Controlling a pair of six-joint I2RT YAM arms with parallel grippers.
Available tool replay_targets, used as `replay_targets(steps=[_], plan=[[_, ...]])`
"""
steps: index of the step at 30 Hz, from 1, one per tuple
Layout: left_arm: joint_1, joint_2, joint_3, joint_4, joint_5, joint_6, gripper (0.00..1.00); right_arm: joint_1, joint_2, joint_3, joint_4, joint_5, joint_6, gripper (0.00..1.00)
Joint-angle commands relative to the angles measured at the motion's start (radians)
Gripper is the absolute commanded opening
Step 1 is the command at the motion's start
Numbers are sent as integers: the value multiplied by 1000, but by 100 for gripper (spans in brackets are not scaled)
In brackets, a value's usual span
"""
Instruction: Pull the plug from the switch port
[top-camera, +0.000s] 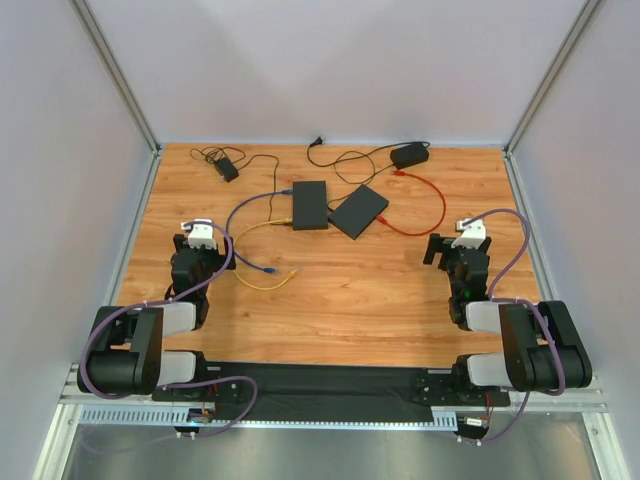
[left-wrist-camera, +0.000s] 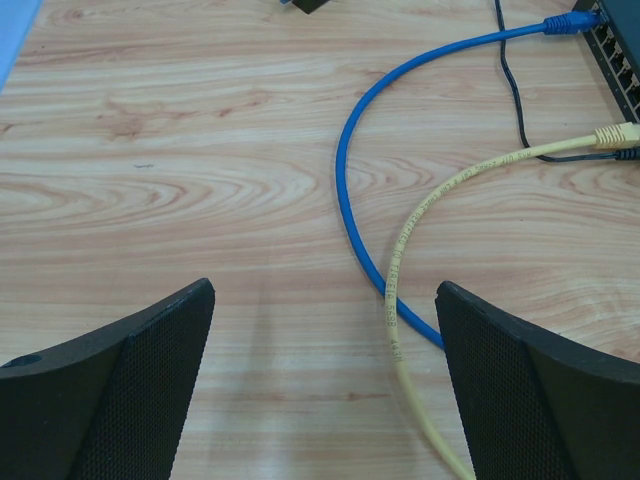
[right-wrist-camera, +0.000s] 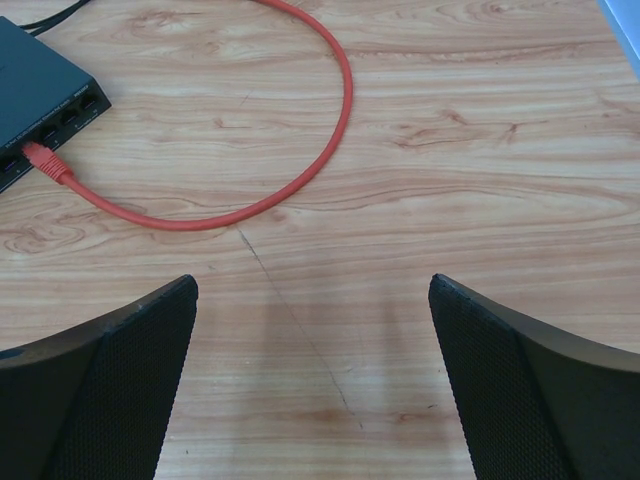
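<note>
Left gripper (left-wrist-camera: 325, 292) and right gripper (right-wrist-camera: 312, 282) span the bottom of their wrist views, jaws wide, holding nothing. No plug is out yet — blue plug (left-wrist-camera: 572, 22) and yellow plug (left-wrist-camera: 618, 133) sit in the switch (left-wrist-camera: 625, 60) at upper right, red plug (right-wrist-camera: 42, 158) in a second switch (right-wrist-camera: 35, 80) at upper left. Both switches are cut off — which plug is meant is unclear.

Black switch (top-camera: 310, 205) flat mid-table, blue plug (left-wrist-camera: 572, 22) and yellow plug (left-wrist-camera: 617, 133) seated. Angled second switch (top-camera: 358, 211) just beside, red plug (right-wrist-camera: 45, 160) seated.

likely a lab: white-walled enclosure (top-camera: 330, 60), aluminium frame (top-camera: 118, 75).
</note>
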Motion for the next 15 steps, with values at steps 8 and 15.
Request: replay_targets(steps=[8,15], plan=[[-5,-72,72,-56,-119,-26,100,-6,-7,35,66,52,-16,100],[-8,-188,302,-514,-285,-197,100,4,-87,113,-128,52,-5,100]])
